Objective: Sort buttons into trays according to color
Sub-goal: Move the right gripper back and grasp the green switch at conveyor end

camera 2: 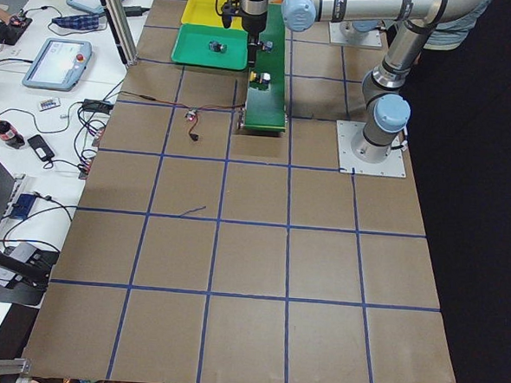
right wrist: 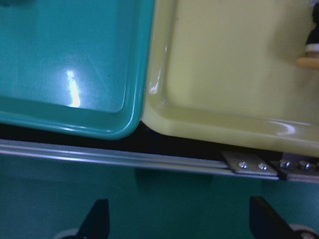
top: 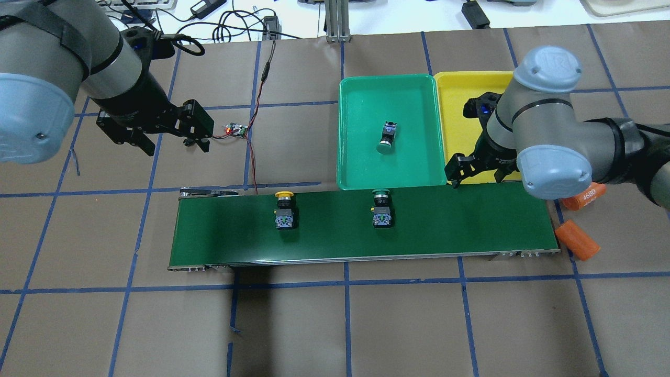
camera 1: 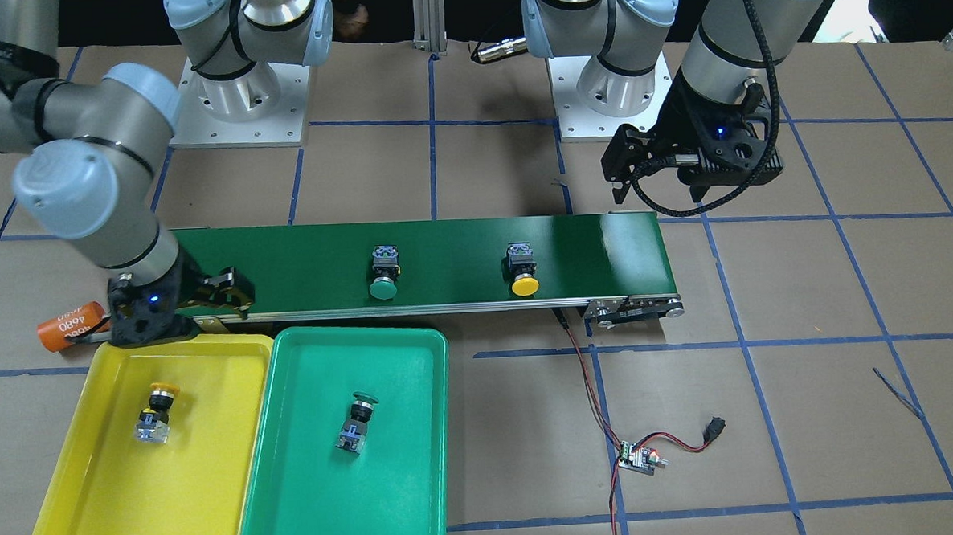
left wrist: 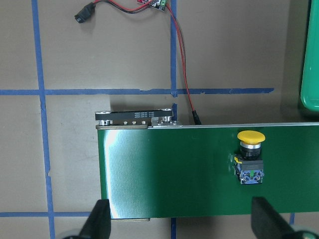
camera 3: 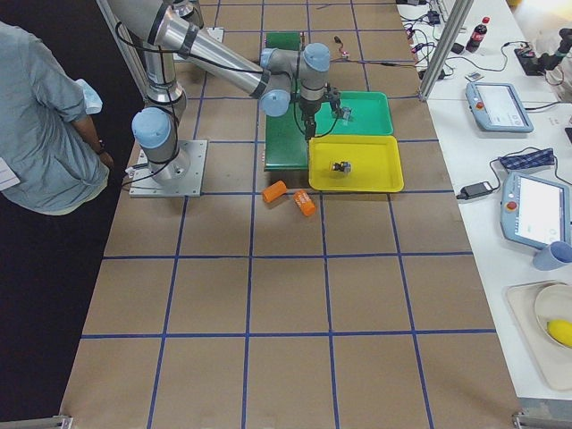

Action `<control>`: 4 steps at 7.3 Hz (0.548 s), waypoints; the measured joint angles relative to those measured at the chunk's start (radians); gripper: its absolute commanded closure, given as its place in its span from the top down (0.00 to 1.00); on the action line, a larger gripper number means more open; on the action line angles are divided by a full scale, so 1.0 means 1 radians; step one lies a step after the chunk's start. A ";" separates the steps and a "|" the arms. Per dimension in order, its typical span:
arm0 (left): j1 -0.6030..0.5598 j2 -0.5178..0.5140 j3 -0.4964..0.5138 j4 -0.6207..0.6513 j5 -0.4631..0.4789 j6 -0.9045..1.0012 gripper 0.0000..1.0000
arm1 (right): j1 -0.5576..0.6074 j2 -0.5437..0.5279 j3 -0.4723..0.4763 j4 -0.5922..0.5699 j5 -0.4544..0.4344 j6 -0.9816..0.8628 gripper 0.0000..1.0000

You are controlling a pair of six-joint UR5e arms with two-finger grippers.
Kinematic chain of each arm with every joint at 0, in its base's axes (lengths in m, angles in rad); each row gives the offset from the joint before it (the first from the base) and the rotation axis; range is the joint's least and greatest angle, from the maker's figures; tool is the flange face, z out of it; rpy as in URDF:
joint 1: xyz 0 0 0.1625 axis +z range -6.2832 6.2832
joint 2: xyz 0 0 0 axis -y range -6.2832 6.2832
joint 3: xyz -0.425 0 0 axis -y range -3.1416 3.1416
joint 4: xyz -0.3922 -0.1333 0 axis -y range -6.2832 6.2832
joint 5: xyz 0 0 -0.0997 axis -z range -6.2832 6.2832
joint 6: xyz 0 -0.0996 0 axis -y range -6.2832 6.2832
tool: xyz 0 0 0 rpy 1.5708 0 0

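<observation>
A yellow button and a green button stand on the belt. Another yellow button lies in the yellow tray. Another green button lies in the green tray. My left gripper is open and empty, high above the belt, near its end. My right gripper is open and empty, over the belt's edge where the two trays meet.
The dark-green conveyor belt runs across the table. Two orange cylinders lie off its end near my right arm. A small circuit board with red wires lies near the other end. A person stands behind the robot.
</observation>
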 measured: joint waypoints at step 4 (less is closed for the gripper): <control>0.000 -0.003 0.000 0.016 -0.004 -0.009 1.00 | 0.044 -0.032 0.067 -0.012 0.002 0.046 1.00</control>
